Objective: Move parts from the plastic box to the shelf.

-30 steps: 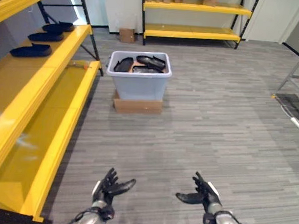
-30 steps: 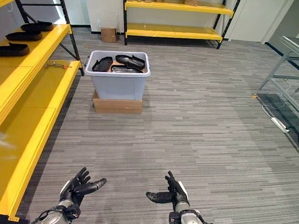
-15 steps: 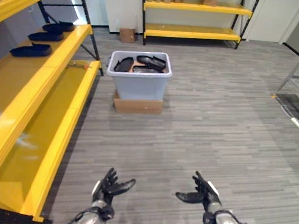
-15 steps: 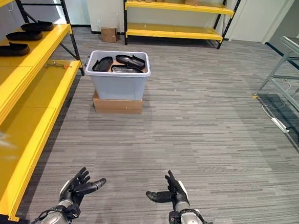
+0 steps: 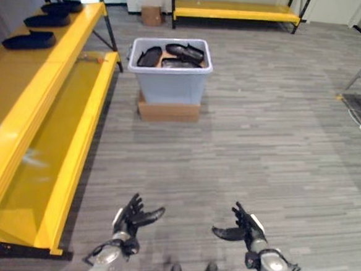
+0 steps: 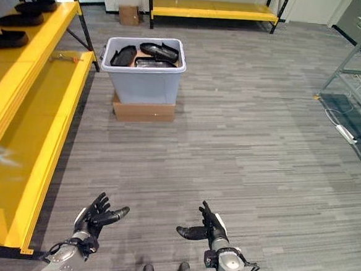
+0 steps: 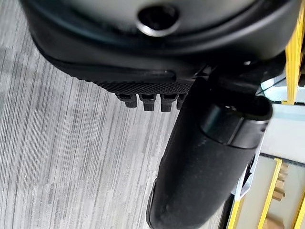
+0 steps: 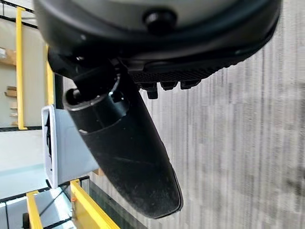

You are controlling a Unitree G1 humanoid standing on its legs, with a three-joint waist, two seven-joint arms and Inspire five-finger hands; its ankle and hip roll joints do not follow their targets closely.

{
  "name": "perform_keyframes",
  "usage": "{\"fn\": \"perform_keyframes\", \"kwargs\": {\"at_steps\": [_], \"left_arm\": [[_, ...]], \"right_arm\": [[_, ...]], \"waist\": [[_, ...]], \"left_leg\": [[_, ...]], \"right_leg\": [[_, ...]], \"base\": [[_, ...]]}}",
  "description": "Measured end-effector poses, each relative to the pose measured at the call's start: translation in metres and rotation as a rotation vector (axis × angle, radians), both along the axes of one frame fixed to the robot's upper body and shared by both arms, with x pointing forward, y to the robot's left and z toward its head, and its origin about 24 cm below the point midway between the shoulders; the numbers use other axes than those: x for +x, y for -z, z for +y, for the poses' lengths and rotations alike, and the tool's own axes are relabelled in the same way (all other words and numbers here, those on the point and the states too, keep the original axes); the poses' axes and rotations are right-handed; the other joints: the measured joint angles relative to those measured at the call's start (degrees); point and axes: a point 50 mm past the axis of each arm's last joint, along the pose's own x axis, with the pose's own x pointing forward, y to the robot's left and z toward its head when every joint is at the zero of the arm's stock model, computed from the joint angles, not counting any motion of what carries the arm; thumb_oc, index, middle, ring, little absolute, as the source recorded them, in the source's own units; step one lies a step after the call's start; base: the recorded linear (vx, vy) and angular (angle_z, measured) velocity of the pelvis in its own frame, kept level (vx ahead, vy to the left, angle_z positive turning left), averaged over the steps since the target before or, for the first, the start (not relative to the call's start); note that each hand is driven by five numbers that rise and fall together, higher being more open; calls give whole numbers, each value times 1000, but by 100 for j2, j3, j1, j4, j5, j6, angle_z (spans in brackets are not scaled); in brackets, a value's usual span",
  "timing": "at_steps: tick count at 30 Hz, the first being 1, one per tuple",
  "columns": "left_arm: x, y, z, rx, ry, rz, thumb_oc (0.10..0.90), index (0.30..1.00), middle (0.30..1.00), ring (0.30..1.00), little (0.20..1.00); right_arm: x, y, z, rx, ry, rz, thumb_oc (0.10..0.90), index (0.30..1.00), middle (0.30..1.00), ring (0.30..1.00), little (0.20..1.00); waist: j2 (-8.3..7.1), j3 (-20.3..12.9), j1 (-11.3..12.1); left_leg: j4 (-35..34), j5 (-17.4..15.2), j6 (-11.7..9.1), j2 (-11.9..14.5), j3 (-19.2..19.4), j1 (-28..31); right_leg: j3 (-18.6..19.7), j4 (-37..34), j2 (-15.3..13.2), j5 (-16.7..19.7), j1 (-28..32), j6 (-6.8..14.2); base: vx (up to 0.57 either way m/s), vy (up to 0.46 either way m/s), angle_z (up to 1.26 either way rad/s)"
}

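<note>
A pale grey plastic box (image 5: 170,85) stands on a flat cardboard base (image 5: 168,111) some way ahead on the floor, with several black parts (image 5: 185,51) piled inside. The long yellow shelf (image 5: 26,125) runs along the left; three black parts (image 5: 29,39) lie on its upper level at the far end. My left hand (image 5: 128,221) and right hand (image 5: 243,227) hang low near the bottom of the view, both open with fingers spread and holding nothing. They are far short of the box.
A second yellow shelf (image 5: 235,14) stands against the far wall, with a small cardboard carton (image 5: 151,15) on the floor beside it. A metal rack (image 6: 358,73) stands at the right. Grey plank floor lies between me and the box.
The whole picture has shifted: the camera tilted down and came a little closer to the box. Both hands keep the same open pose.
</note>
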Motion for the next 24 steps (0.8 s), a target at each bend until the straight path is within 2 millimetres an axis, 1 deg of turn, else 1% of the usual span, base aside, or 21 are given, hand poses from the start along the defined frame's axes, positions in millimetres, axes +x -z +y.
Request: {"fn": "perform_keyframes", "kwargs": {"at_steps": [1, 2, 3, 4, 5, 6, 7, 9, 10, 11, 12, 13, 14, 15, 16, 17, 18, 21, 22, 23, 24], "left_arm": [[-1, 1, 0, 1, -1, 3, 900, 1000, 1000, 1000, 1000], [-1, 1, 2, 5, -6, 8, 900, 1000, 1000, 1000, 1000], [-1, 2, 2, 6, -8, 8, 900, 1000, 1000, 1000, 1000], [1, 2, 3, 7, -10, 8, 900, 1000, 1000, 1000, 1000], [3, 2, 3, 9, -11, 11, 900, 1000, 1000, 1000, 1000], [4, 2, 4, 10, -13, 12, 900, 1000, 1000, 1000, 1000], [4, 2, 4, 9, -14, 10, 900, 1000, 1000, 1000, 1000], [1, 4, 2, -2, -24, 17, 900, 1000, 1000, 1000, 1000], [-2, 6, 0, -9, -24, 22, 900, 1000, 1000, 1000, 1000], [-4, 7, -2, -14, -19, 30, 900, 1000, 1000, 1000, 1000], [-8, 10, -3, -18, -16, 41, 900, 1000, 1000, 1000, 1000], [-11, 12, -6, -29, -21, 49, 900, 1000, 1000, 1000, 1000], [-11, 12, -8, -34, -17, 49, 900, 1000, 1000, 1000, 1000], [-11, 11, -10, -38, -13, 44, 900, 1000, 1000, 1000, 1000], [-10, 10, -9, -37, -15, 36, 900, 1000, 1000, 1000, 1000], [-8, 9, -8, -37, -17, 32, 900, 1000, 1000, 1000, 1000], [-5, 7, -11, -40, -8, 22, 900, 1000, 1000, 1000, 1000], [10, -1, -14, -41, 9, -22, 900, 1000, 1000, 1000, 1000], [11, -2, -13, -40, 7, -27, 900, 1000, 1000, 1000, 1000], [9, -1, -14, -46, 6, -21, 900, 1000, 1000, 1000, 1000], [8, 0, -14, -47, 4, -17, 900, 1000, 1000, 1000, 1000]], "right_arm": [[1, -1, 0, 2, -1, -3, 900, 1000, 1000, 1000, 1000], [2, -2, 2, 6, -4, -11, 900, 1000, 1000, 1000, 1000], [3, -4, 3, 10, -6, -19, 900, 1000, 1000, 1000, 1000], [3, -4, 3, 13, -8, -22, 900, 1000, 1000, 1000, 1000], [2, -4, 4, 14, -8, -20, 900, 1000, 1000, 1000, 1000], [2, -4, 4, 15, -7, -19, 900, 1000, 1000, 1000, 1000], [2, -3, 4, 16, -6, -18, 900, 1000, 1000, 1000, 1000], [1, -2, 5, 20, -4, -14, 900, 1000, 1000, 1000, 1000], [-1, -1, 5, 21, -3, -8, 900, 1000, 1000, 1000, 1000], [-5, 1, 5, 21, 1, 4, 900, 1000, 1000, 1000, 1000], [-11, 5, 4, 21, 5, 23, 900, 1000, 1000, 1000, 1000], [-13, 6, 2, 16, 8, 33, 900, 1000, 1000, 1000, 1000], [-13, 6, 0, 10, 8, 32, 900, 1000, 1000, 1000, 1000], [-10, 4, -3, -1, 4, 23, 900, 1000, 1000, 1000, 1000], [-3, 0, -4, -10, -1, 2, 900, 1000, 1000, 1000, 1000], [2, -4, -5, -16, -3, -16, 900, 1000, 1000, 1000, 1000], [9, -9, -10, -32, 0, -40, 900, 1000, 1000, 1000, 1000], [17, -17, -20, -57, 22, -76, 900, 1000, 1000, 1000, 1000], [18, -18, -20, -57, 22, -79, 900, 1000, 1000, 1000, 1000], [15, -16, -19, -51, 24, -74, 900, 1000, 1000, 1000, 1000], [13, -14, -18, -49, 22, -67, 900, 1000, 1000, 1000, 1000]], "waist": [[-1, 14, 5], [3, 17, -6], [7, 28, -24], [-1, 38, -68], [-33, 45, -77], [-73, 34, -89], [-167, 32, -137], [-215, 26, -149], [-219, 15, -168], [-224, -10, -189], [-250, -126, -197], [-183, -238, -187], [-94, -329, -189], [8, -398, -159], [40, -415, -142], [32, -419, -163], [30, -423, -179], [26, -431, -170], [-30, -439, -166], [-108, -454, -155], [-158, -455, -143]], "left_leg": [[1, -152, -11, -41, -27, 47], [-11, -168, -2, -44, -4, 58], [-12, -140, -55, -44, 1, 56], [-32, -154, -77, -48, -5, 71], [-53, -196, -113, -70, -6, 136], [-57, -238, -131, -99, 0, 170], [-57, -302, -99, -178, -34, 287], [-35, -510, -169, -209, -81, 468], [-50, -552, -210, -200, -179, 627], [-89, -614, -270, -169, -263, 791], [-154, -720, -340, -131, -372, 949], [-144, -838, -438, -10, -479, 1014], [-137, -900, -538, 146, -522, 1032], [-117, -927, -589, 311, -508, 1032], [20, -924, -655, 421, -466, 1005], [235, -921, -727, 468, -469, 919], [486, -956, -849, 543, -468, 789], [673, -918, -974, 751, -485, 759], [902, -935, -1003, 764, -484, 703], [1829, -976, -1109, 741, -508, 353], [2542, -922, -1201, 727, -554, 47]], "right_leg": [[-8, -79, -37, -20, -111, 39], [10, -279, -52, -42, -182, 51], [25, -489, -34, -45, -232, 50], [35, -1037, 4, 1, -260, 79], [-9, -1673, 37, 150, -263, 77], [-80, -2137, 38, 318, -254, 85], [-177, -2735, 8, 569, -221, 97], [-267, -3049, 30, 869, -150, 57], [-270, -3048, 38, 966, -65, -23], [-300, -3048, 70, 1008, 117, -32], [-282, -3072, 119, 1085, 312, -101], [-275, -3091, 234, 1380, 375, -222], [-325, -3077, 368, 1476, 396, -384], [-400, -3109, 527, 1475, 461, -541], [-452, -3134, 636, 1438, 516, -703], [-469, -3137, 662, 1376, 561, -788], [-492, -3136, 681, 1296, 637, -884], [-547, -3137, 870, 1070, 760, -915], [-548, -3145, 883, 1026, 817, -929], [-542, -3264, 899, 946, 1045, -948], [-533, -3302, 899, 916, 1134, -980]], "base": [[163, 3, -20], [173, -25, -21], [209, -56, -9], [149, -46, 1], [239, -68, 5], [214, -55, 14], [296, -95, 15], [235, -97, 19], [246, -113, 37], [247, -126, 47], [238, -127, 50], [231, -121, 47], [216, -110, 34], [187, -114, 15], [180, -124, 0], [177, -134, 7], [187, -134, 21], [178, -139, 11], [125, -140, 2], [97, -134, 1], [90, -115, -8]]}}
